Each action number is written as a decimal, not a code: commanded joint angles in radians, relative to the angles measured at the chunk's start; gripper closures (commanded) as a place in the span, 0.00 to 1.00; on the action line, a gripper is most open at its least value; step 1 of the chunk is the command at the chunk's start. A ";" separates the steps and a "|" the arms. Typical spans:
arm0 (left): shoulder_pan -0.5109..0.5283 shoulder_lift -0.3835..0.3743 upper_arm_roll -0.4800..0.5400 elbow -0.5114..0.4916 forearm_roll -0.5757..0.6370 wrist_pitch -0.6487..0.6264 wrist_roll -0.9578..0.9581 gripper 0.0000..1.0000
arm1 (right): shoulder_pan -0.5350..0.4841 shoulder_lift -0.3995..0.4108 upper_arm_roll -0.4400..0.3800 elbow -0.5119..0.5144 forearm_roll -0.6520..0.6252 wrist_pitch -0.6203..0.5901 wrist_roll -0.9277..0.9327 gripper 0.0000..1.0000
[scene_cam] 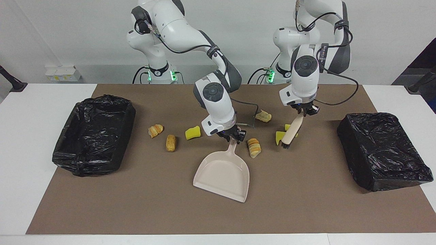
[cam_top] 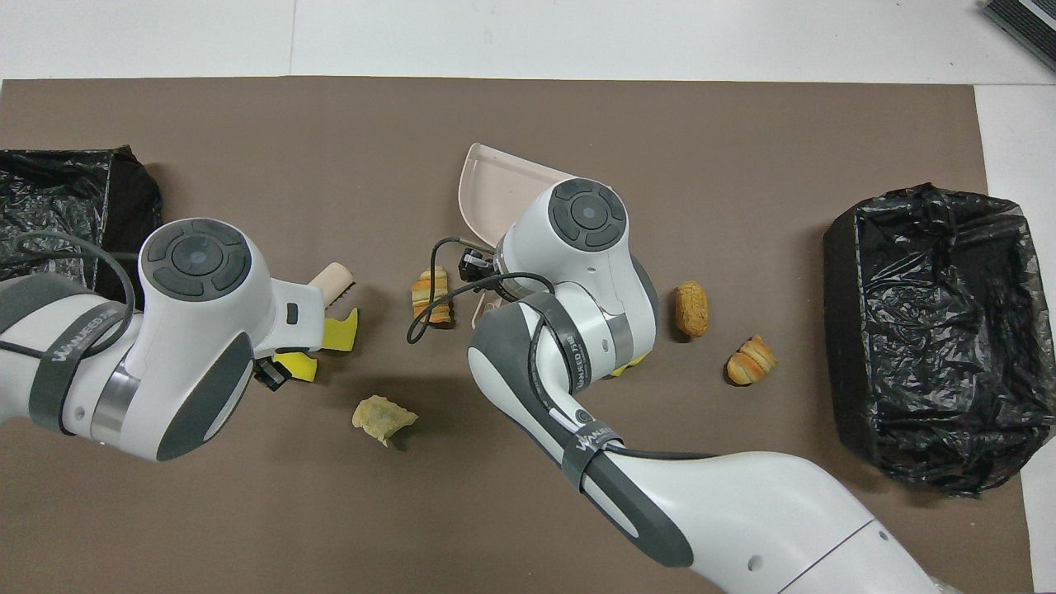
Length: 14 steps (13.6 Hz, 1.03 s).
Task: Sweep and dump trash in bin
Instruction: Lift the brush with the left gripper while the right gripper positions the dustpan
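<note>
We see the left gripper pinching the handle of a hand brush that hangs bristles-down over two yellow sponge chunks, while the right gripper is closing on the handle of the beige dustpan. A striped bread piece lies just beside the pan's handle; the other trash scraps sit on the brown mat between two black-lined bins

We count seven trash scraps loose on brown mat: yellow sponge chunks, tan bread-like pieces, scattered mid-table.
</note>
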 commanded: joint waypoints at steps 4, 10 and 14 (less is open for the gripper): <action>0.025 -0.096 0.001 -0.160 -0.147 0.059 -0.377 1.00 | -0.034 -0.082 -0.004 0.043 -0.043 -0.192 -0.135 1.00; -0.041 -0.031 -0.017 -0.161 -0.313 0.222 -0.555 1.00 | -0.146 -0.222 -0.001 0.003 -0.174 -0.405 -0.832 1.00; -0.047 -0.034 -0.120 -0.156 -0.440 0.225 -0.609 1.00 | -0.195 -0.213 0.002 -0.034 -0.306 -0.398 -1.286 1.00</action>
